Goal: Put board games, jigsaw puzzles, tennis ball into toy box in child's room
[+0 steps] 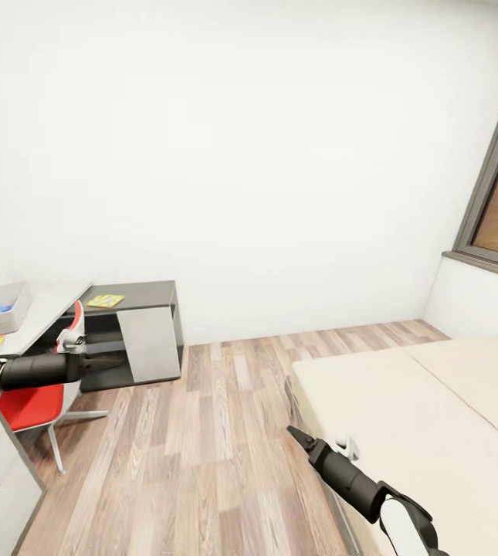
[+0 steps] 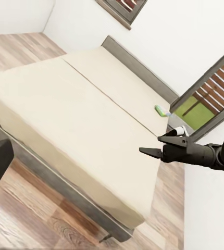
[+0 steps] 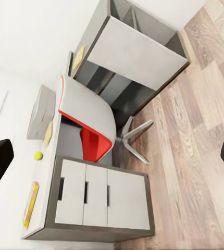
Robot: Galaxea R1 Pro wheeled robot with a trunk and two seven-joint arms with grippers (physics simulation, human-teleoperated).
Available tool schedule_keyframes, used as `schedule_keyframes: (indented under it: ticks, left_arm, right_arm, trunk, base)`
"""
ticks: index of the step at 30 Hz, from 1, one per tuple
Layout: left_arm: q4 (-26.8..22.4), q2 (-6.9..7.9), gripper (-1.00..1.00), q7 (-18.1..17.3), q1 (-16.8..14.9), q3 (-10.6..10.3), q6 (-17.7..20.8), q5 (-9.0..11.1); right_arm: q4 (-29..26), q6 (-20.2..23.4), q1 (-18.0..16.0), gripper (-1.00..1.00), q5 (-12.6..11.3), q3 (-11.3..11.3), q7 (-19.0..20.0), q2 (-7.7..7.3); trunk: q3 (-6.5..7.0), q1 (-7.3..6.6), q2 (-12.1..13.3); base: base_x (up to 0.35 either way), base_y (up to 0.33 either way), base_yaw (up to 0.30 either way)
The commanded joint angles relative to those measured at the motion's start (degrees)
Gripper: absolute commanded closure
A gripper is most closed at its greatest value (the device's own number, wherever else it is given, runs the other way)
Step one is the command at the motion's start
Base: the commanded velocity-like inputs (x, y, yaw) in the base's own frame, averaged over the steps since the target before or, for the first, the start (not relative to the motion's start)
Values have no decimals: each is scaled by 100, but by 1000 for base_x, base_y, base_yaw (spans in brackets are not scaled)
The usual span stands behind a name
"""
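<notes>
Looks like the robot is between stops, nothing carried: the left gripper [image 1: 113, 360] has its fingers wide apart and the right gripper [image 2: 154, 146] shows a wide gap, both empty. The grey sloped toy box [image 1: 1, 307] sits on the white table [image 1: 44, 313], a knobbly puzzle [image 1: 106, 300] on the dark side desk, the fuzzy tennis ball [image 3: 38, 155] by the drawers. On the plain beige bed [image 1: 434, 417] a flat green board game [image 2: 162, 110] lies near the headboard (tiny, hard to read). Next call: turn left toward the table, arms held still.
</notes>
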Motion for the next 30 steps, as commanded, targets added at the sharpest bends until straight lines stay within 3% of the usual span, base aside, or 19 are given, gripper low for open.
schedule_keyframes:
  ticks: [1,30]
  left_arm:
    - [1,1,-100,-22,-3,-1,61,-2]
    - [-1,1,-100,-20,-3,-4,61,-2]
  right_arm:
    - [-1,34,-2,-100,-26,-10,4,3]
    - [15,34,-2,-100,-26,-13,4,8]
  trunk:
    - [-6,1,-7]
    - [-6,1,-7]
  base:
    - [-143,-64,159]
    - [-69,-32,82]
